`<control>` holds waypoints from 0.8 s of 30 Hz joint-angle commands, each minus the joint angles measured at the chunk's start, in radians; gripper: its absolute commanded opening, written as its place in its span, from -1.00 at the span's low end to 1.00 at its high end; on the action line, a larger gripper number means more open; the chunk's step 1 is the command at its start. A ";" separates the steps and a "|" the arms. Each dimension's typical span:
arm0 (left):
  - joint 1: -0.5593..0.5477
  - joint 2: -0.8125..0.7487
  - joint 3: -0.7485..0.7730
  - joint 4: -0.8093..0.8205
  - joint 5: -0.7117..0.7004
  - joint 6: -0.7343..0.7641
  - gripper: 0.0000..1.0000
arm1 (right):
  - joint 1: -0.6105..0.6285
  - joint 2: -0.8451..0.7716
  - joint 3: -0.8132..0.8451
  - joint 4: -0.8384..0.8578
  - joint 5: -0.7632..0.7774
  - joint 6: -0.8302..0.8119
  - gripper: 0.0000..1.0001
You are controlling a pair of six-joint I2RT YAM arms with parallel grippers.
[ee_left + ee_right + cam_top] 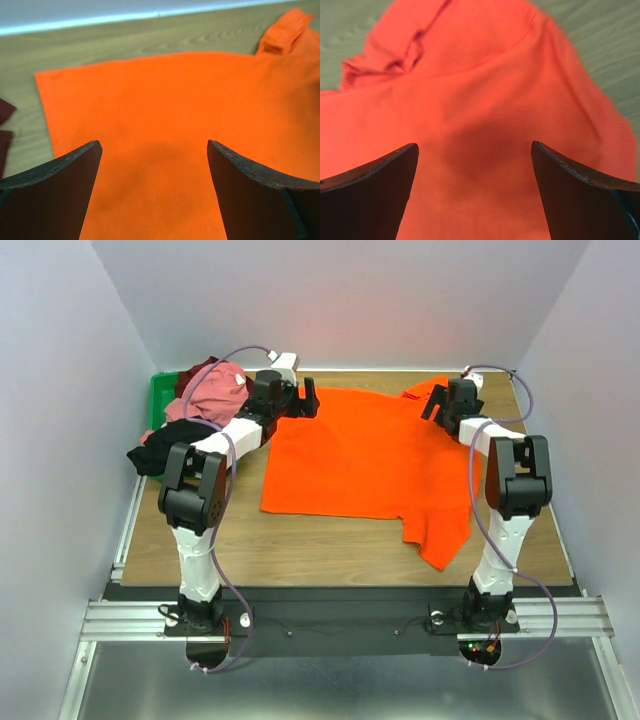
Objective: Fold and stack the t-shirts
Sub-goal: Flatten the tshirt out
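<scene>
The orange t-shirt (360,455) lies spread out on the bench (330,560), mostly flat, and fills the stretch between the two hands. Its far left corner sits right under the left hand (309,402), and its far right part, with a rumpled sleeve (424,391), sits right under the right hand (433,405). A second sleeve (440,535) sticks out toward the arm bases, on the near side of the right hand and well apart from it.

The left hand is open, its two dark fingers (55,195) spread wide with nothing between them but the smooth orange cloth below (a soft shadow falls on the cloth there). The right hand is open as well, fingers (370,195) just as wide, over orange cloth that bunches into folds beyond the fingertips. The left hand hangs clear above the cloth; whether the right hand touches it, I cannot tell.

Out past the left hand, on its outer side, the other shirts lie in a loose heap: the pink t-shirt (215,390) on top, the dark maroon t-shirt (196,373) behind it and the black t-shirt (160,452) spilling toward the near side. The heap rests on and over a green bin (157,405) at the bench's left edge, beside the left arm.
</scene>
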 commanded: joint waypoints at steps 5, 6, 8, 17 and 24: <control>0.004 0.093 0.134 -0.069 0.037 -0.035 0.97 | 0.012 0.143 0.135 -0.071 -0.035 0.031 1.00; 0.004 0.107 0.150 -0.094 0.042 -0.037 0.97 | 0.012 0.157 0.167 -0.071 -0.035 0.031 1.00; 0.012 0.143 0.180 -0.103 0.045 -0.045 0.97 | 0.010 0.208 0.207 -0.125 -0.040 0.034 1.00; 0.047 0.255 0.246 -0.106 0.106 -0.089 0.97 | 0.012 0.348 0.398 -0.243 -0.077 0.036 1.00; 0.070 0.352 0.351 -0.137 0.137 -0.103 0.97 | 0.013 0.363 0.438 -0.255 -0.132 0.031 1.00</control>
